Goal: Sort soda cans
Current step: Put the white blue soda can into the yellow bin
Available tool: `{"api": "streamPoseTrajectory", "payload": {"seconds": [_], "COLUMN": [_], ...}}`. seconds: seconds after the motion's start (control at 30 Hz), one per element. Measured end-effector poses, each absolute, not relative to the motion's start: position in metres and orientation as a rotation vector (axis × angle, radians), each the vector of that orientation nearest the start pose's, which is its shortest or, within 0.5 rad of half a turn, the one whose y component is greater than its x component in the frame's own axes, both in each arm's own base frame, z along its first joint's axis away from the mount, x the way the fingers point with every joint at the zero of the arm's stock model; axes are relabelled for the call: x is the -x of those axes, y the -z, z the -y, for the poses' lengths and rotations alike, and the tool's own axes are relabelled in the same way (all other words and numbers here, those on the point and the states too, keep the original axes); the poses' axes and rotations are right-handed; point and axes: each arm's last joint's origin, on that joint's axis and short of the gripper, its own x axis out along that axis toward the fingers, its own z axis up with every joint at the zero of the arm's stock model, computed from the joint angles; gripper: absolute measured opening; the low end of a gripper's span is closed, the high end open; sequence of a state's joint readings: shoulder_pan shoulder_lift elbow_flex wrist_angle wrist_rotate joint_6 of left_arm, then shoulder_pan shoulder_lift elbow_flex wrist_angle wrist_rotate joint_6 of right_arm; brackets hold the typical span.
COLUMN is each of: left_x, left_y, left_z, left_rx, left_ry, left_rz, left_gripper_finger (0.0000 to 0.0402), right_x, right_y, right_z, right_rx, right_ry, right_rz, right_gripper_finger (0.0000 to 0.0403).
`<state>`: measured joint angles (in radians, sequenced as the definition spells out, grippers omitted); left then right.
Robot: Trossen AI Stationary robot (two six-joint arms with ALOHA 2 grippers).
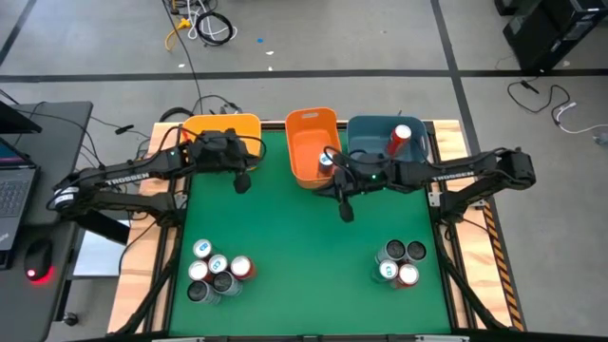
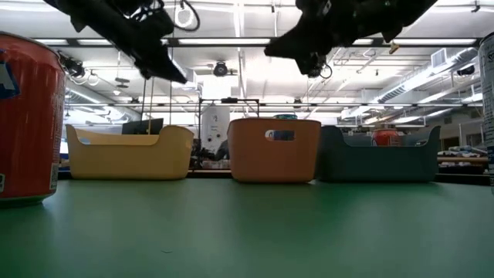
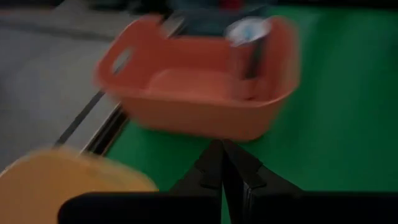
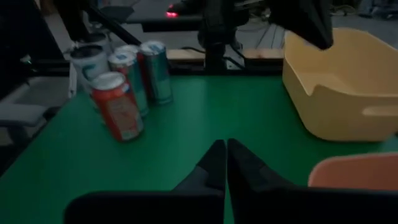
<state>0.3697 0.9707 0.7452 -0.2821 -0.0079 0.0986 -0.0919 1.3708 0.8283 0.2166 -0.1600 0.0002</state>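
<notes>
Two groups of soda cans stand upright on the green table: several near the left near corner [image 1: 217, 271] and several near the right near corner [image 1: 399, 263]. One white can [image 1: 327, 160] stands in the orange bin [image 1: 309, 142], and a red can [image 1: 401, 140] is in the blue bin [image 1: 380, 142]. My left gripper [image 1: 243, 182] hangs shut above the table, just near of the yellow bin [image 1: 223, 131]. My right gripper [image 1: 345, 211] is also shut, in the air just near of the orange bin. The left wrist view shows the shut fingers [image 3: 221, 165] facing the orange bin [image 3: 199, 87].
The three bins stand side by side along the table's far edge. The middle of the green mat [image 1: 304, 247] between the two can groups is bare. In the right wrist view, the left can group [image 4: 124, 81] and the yellow bin [image 4: 342, 81] lie ahead of the shut fingers [image 4: 225, 163].
</notes>
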Motion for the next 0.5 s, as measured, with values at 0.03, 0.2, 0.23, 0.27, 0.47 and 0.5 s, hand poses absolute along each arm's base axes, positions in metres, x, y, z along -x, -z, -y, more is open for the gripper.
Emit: {"api": "streamPoseTrajectory", "payload": {"seconds": [0.03, 0.2, 0.23, 0.27, 0.47, 0.5], "left_x": [-0.195, -0.196, -0.196, -0.195, -0.183, -0.18], "left_y": [-0.279, -0.301, -0.305, -0.31, -0.332, -0.334], "left_z": [-0.073, -0.053, -0.048, -0.043, -0.02, -0.017], "left_rx": [0.003, 0.027, 0.022, 0.016, 0.074, 0.095], "left_ry": [-0.294, -0.103, -0.088, -0.087, -0.111, -0.119], "left_rz": [-0.506, -0.544, -0.569, -0.593, -0.757, -0.794], "left_gripper_finger": [0.0004, 0.0003, 0.0002, 0.0002, 0.0001, 0.0001], "right_x": [-0.299, -0.299, -0.3, -0.301, -0.311, -0.314], "right_y": [-0.258, -0.26, -0.259, -0.258, -0.243, -0.24], "right_z": [0.021, 0.019, 0.019, 0.019, 0.021, 0.021], "right_rx": [-0.039, -0.03, -0.032, -0.033, -0.022, -0.021], "right_ry": [-0.073, -0.079, -0.074, -0.072, -0.066, -0.066], "right_rz": [-0.316, -0.307, -0.31, -0.314, -0.344, -0.338], "right_gripper_finger": [0.0008, 0.0024, 0.0028, 0.0031, 0.005, 0.0053]}}
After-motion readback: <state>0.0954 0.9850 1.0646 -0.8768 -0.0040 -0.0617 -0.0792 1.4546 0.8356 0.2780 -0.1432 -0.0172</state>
